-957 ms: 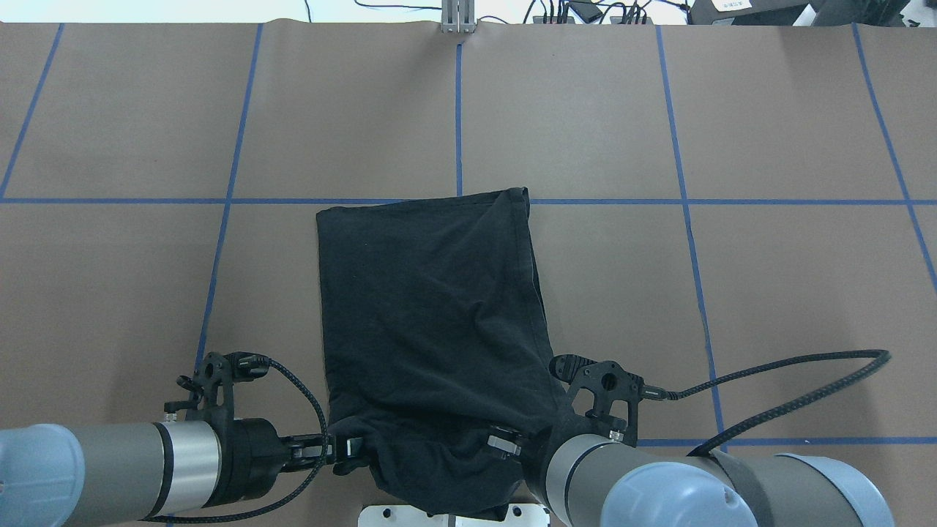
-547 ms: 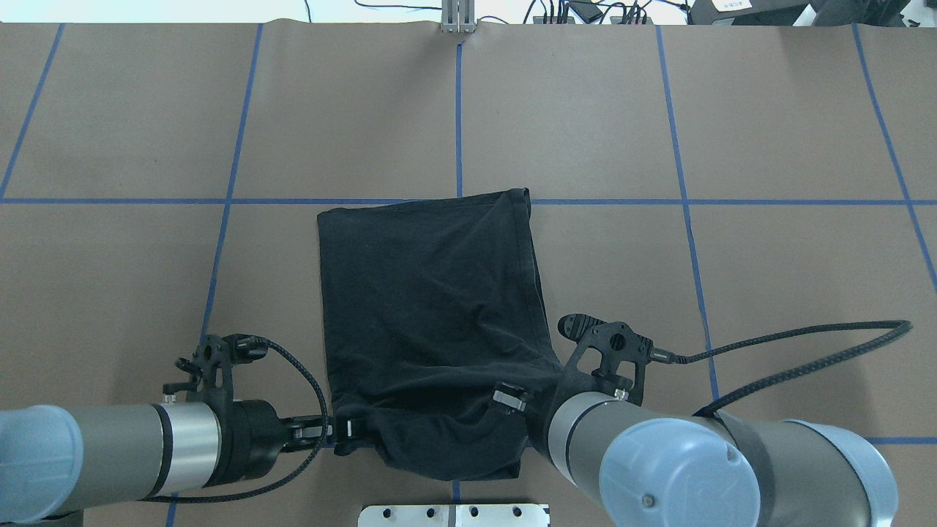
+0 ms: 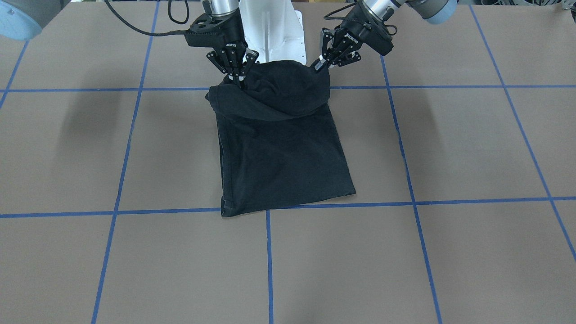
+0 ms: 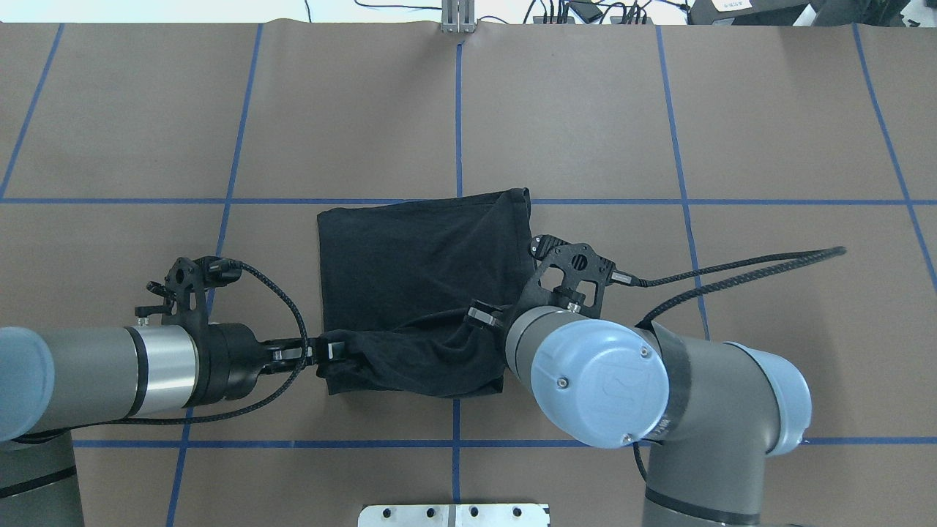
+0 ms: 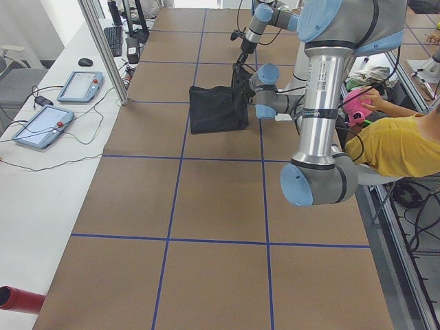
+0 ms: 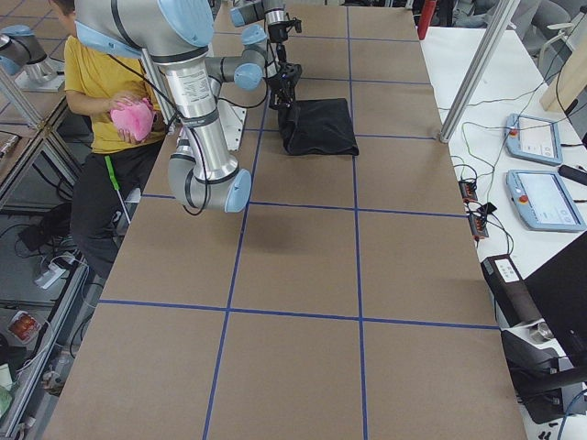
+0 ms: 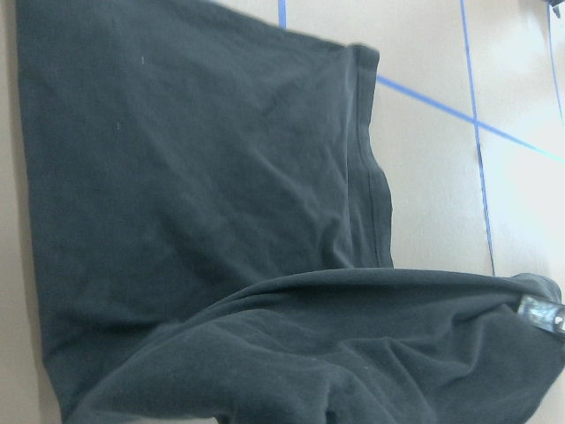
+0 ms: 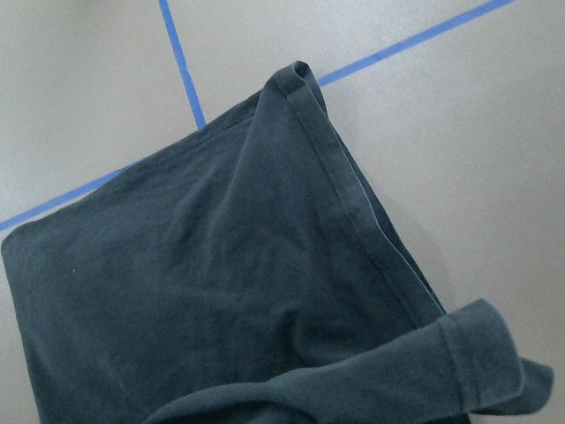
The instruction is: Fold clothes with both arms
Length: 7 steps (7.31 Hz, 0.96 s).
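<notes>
My black cloth T-shirt (image 4: 417,256) lies folded near the middle of the flat brown table (image 4: 768,132), which has blue tape lines (image 4: 459,110) on it. Seen from above, the shirt's far edge at 12 o'clock rests flat on the table, right by a blue line. The near edge at 6 o'clock is up off the table and curls over toward 12 o'clock, sagging in the middle. My left gripper (image 4: 333,350), black with two fingers, pinches the corner at 7 o'clock, its jaws closed tight on the cloth. My right gripper (image 4: 483,316), black too, pinches the corner at 4 o'clock, its jaws also closed on the cloth. My silver-grey left arm (image 4: 95,377) comes in from 9 o'clock and my silver-grey right arm (image 4: 703,395) from 5 o'clock. In the view that faces me, the lifted edge hangs like a little hammock between my grippers, in front of my white metal base (image 3: 270,31). Beside the table a person in a yellow top (image 6: 92,73) holds something pink and fluffy (image 6: 133,117).
</notes>
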Motion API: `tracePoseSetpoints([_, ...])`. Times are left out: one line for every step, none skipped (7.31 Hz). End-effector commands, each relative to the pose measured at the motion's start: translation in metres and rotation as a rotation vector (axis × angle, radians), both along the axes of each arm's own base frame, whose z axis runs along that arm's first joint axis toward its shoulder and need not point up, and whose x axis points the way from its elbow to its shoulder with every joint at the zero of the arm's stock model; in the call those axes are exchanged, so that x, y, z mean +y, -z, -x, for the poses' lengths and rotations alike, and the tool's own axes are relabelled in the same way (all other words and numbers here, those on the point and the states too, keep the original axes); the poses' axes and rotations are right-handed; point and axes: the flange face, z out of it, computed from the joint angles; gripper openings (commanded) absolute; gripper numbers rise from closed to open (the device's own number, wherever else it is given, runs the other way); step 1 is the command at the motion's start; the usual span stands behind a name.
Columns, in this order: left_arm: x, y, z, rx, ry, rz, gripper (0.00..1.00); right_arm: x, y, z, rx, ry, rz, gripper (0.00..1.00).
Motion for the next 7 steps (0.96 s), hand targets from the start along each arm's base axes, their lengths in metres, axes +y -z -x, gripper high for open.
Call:
tracePoseSetpoints([-0.051, 0.030, -0.011, -0.038, 0.081, 0.011, 0.00, -0.038, 0.003, 0.013, 0.036, -0.044, -0.002, 0.00])
tracePoseSetpoints([-0.077, 0.031, -0.018, -0.062, 0.114, 0.007, 0.00, -0.053, 0.005, 0.015, 0.052, -0.059, -0.009, 0.00])
tracePoseSetpoints([-0.103, 0.022, -0.022, -0.094, 0.129, 0.009, 0.00, -0.071, 0.004, 0.022, 0.076, -0.077, -0.004, 0.00])
tracePoseSetpoints([-0.125, 0.010, -0.024, -0.136, 0.152, -0.003, 0.00, -0.094, 0.007, 0.038, 0.116, -0.074, -0.005, 0.00])
tracePoseSetpoints([-0.144, -0.004, -0.031, -0.178, 0.166, -0.004, 0.00, -0.113, 0.006, 0.052, 0.149, -0.062, 0.007, 0.00])
tracePoseSetpoints([-0.157, -0.017, -0.043, -0.210, 0.173, 0.010, 0.00, -0.129, 0.010, 0.062, 0.135, -0.072, 0.005, 0.00])
tracePoseSetpoints([-0.170, -0.023, -0.053, -0.234, 0.178, 0.009, 0.00, -0.148, -0.006, 0.078, 0.115, -0.088, -0.005, 0.00])
